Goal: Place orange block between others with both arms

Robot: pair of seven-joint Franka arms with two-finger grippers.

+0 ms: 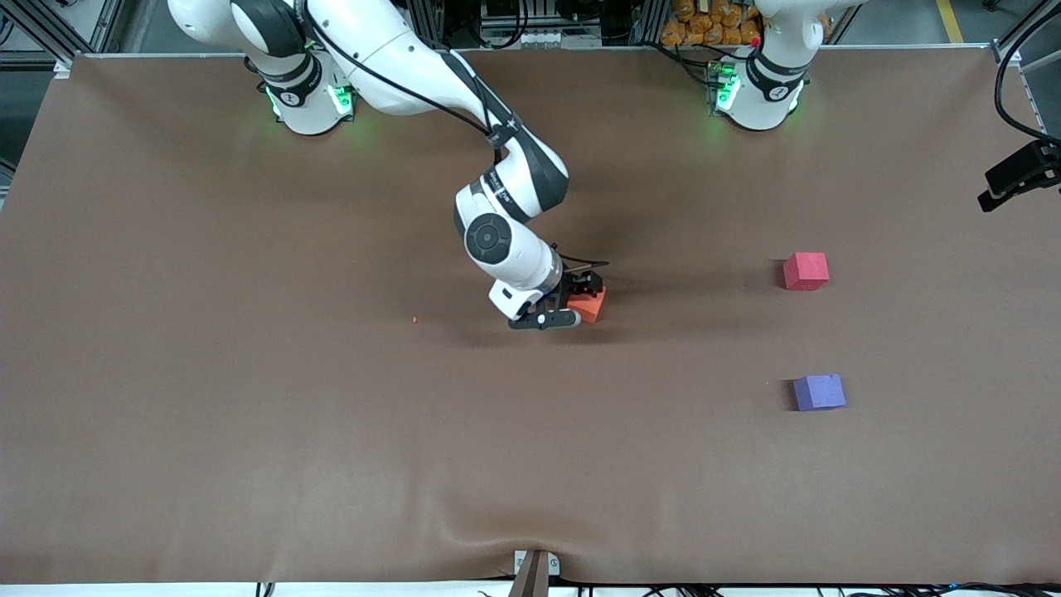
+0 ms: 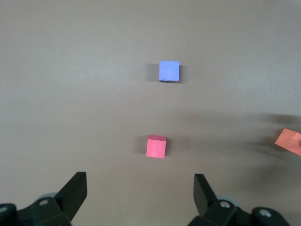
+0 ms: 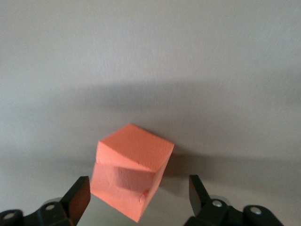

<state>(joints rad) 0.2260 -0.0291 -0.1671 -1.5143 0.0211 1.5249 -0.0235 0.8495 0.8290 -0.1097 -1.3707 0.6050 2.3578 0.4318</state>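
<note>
The orange block (image 1: 590, 307) (image 3: 131, 174) rests on the brown table near its middle, turned cornerwise. My right gripper (image 1: 578, 301) (image 3: 138, 193) is low around it, open, one finger on each side with a clear gap on at least one side. The others stand toward the left arm's end of the table: a red-pink cube (image 1: 806, 271) (image 2: 156, 146) and a purple cube (image 1: 819, 391) (image 2: 169, 71) nearer to the front camera. My left gripper (image 2: 139, 188) hangs open and empty above the table, looking down on both cubes. The orange block (image 2: 289, 141) shows at that view's edge.
My black left gripper juts in at the left arm's end of the table. A tiny orange crumb (image 1: 414, 318) lies toward the right arm's end. A clamp (image 1: 535, 570) holds the wrinkled cloth at the front edge.
</note>
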